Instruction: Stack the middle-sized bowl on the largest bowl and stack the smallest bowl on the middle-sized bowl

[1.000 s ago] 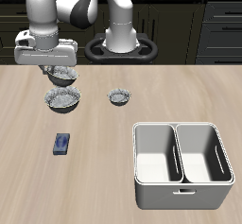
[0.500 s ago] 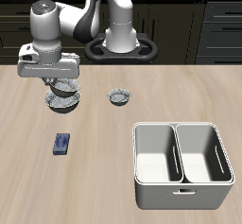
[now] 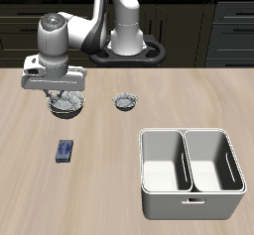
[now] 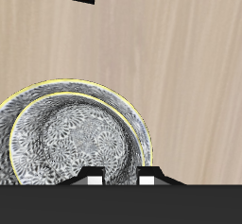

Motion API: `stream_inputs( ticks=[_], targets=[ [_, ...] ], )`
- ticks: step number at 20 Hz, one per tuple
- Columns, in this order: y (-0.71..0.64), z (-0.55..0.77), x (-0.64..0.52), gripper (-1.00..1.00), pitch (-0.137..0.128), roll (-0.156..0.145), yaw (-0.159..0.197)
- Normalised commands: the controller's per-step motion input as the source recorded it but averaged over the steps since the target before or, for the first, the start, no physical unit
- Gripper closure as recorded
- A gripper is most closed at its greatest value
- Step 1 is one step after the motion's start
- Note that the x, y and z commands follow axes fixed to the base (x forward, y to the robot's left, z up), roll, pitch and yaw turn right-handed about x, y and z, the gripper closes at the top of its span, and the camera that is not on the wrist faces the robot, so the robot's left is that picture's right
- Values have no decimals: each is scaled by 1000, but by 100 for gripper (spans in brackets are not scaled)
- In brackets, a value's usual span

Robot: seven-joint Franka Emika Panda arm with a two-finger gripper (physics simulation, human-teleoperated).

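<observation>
Bowls first: we count three, though only two places on the table (image 3: 149,100) are occupied. The middle-sized bowl (image 4: 71,143) sits nested inside the largest bowl (image 4: 139,133), whose yellowish rim rings it in the wrist view, because the gripper (image 3: 65,88) has lowered it there for the first stacking step. The fingers (image 4: 92,179) straddle that bowl's rim and look parted, with a clear gap between them; we judge it just released. The smallest bowl (image 3: 125,102) stands alone at 3 o'clock from the stack, waiting its turn. One small blue box (image 3: 65,151) lies at 6 o'clock from the stack, and one two-compartment white caddy (image 3: 190,172) sits nearer the front edge, neither involved.
</observation>
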Motion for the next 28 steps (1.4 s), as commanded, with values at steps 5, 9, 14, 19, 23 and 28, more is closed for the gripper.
stream_inputs(
  ticks=[5,9,14,19,23,28],
  targets=[
    [166,69,-43,-100,-6,22,21],
    [156,174,-27,-100,-27,28,9],
    [384,487,-116,-100,-54,-3,13],
    [403,366,-1,-100,-14,-12,13],
    [324,192,107,-100,-6,-3,-20],
    [557,193,158,-100,-1,9,-67]
  ],
)
